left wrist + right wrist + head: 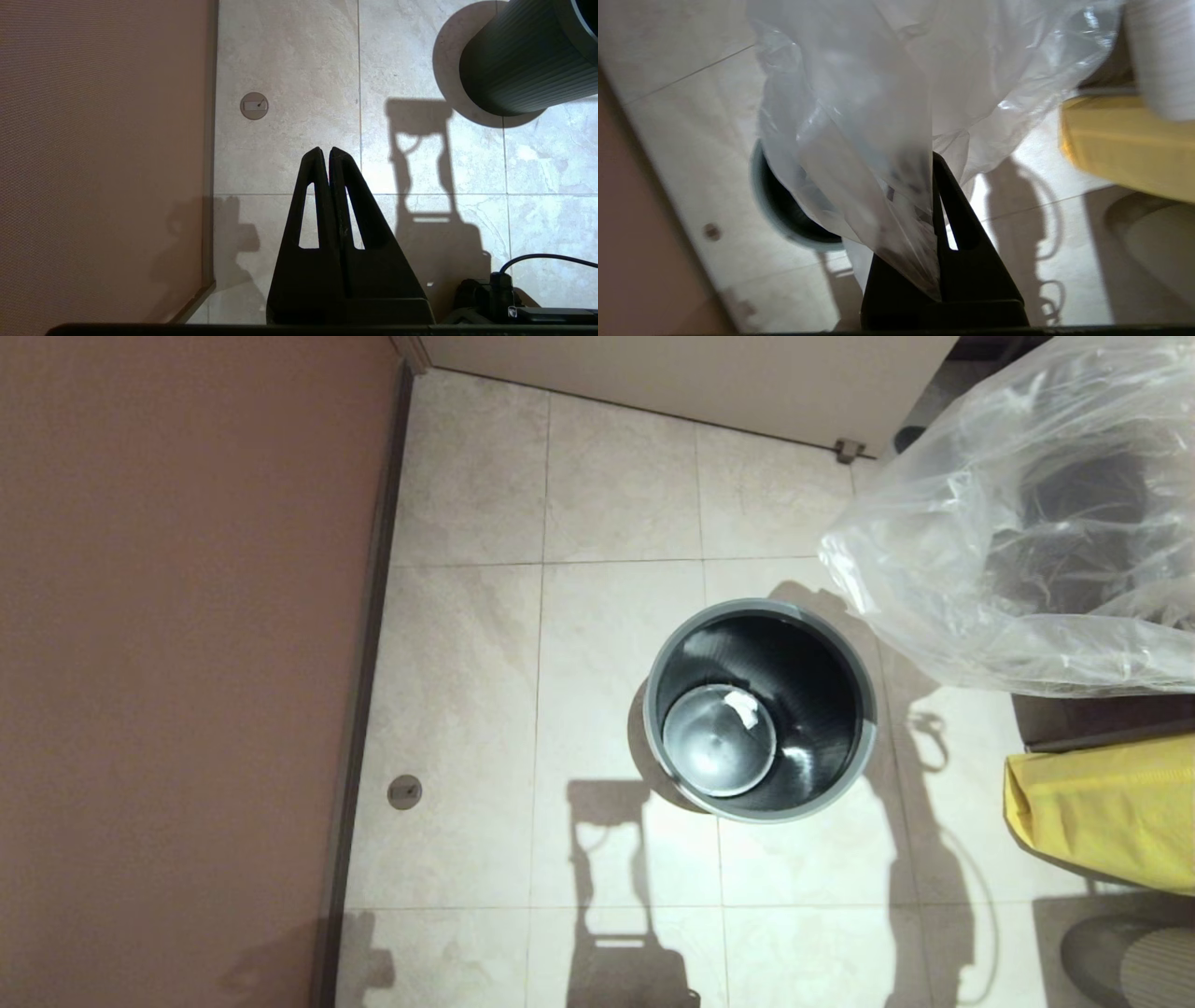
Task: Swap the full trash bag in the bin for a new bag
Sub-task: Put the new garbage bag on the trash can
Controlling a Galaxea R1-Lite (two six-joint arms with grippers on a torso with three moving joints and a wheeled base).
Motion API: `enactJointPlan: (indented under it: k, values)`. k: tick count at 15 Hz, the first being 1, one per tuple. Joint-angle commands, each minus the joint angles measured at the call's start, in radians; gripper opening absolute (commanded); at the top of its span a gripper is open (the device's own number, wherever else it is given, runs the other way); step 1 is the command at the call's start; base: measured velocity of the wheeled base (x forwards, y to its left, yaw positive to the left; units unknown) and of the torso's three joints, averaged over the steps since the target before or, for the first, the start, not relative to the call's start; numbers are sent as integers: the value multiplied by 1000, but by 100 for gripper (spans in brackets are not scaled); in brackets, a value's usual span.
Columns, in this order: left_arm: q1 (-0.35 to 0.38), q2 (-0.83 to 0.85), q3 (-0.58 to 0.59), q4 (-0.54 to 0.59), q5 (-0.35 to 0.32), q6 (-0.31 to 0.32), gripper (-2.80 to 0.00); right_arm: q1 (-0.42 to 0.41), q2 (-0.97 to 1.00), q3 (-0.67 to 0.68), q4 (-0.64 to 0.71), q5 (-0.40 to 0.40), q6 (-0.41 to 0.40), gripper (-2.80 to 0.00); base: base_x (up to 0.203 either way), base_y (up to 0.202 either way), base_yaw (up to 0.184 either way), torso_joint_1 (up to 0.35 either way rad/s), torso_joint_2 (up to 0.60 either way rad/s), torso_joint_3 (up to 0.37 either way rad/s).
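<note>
Bin upright on tiled floor, center of head view, unlined; white scrap on shiny bottom. New bag hanging in air at approx 2 o'clock from bin, off the floor. Right gripper jaws clamped tight on bag film. Left gripper parked near wall, jaws closed, nothing held. Yellow bag at 4 o'clock from bin.

A grey bin with a light grey rim, dark ribbed inner wall and shiny silver bottom bearing a white scrap stands on pale beige marbled floor tiles. A clear, crinkled bag, an opaque yellow bag, a brown wall, black gripper fingers.
</note>
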Motion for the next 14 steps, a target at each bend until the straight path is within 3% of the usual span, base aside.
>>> enactJointPlan:
  k: [1, 4, 8, 10, 14]
  values:
    - [0, 1, 0, 0, 0, -1, -280, 90, -8, -16, 21, 1, 67, -280, 0, 0, 0, 0, 0, 0]
    - [0, 1, 0, 0, 0, -1, -280, 244, -21, -17, 44, 59, 266, -280, 0, 0, 0, 0, 0, 0]
    - [0, 1, 0, 0, 0, -1, -280, 245, -47, -15, 2, 360, 468, -280, 0, 0, 0, 0, 0, 0]
    - [0, 1, 0, 0, 0, -1, -280, 233, -56, 1, -11, 477, 511, -280, 0, 0, 0, 0, 0, 0]
    - [0, 1, 0, 0, 0, -1, -280, 233, -65, 167, -114, 530, 520, -280, 0, 0, 0, 0, 0, 0]
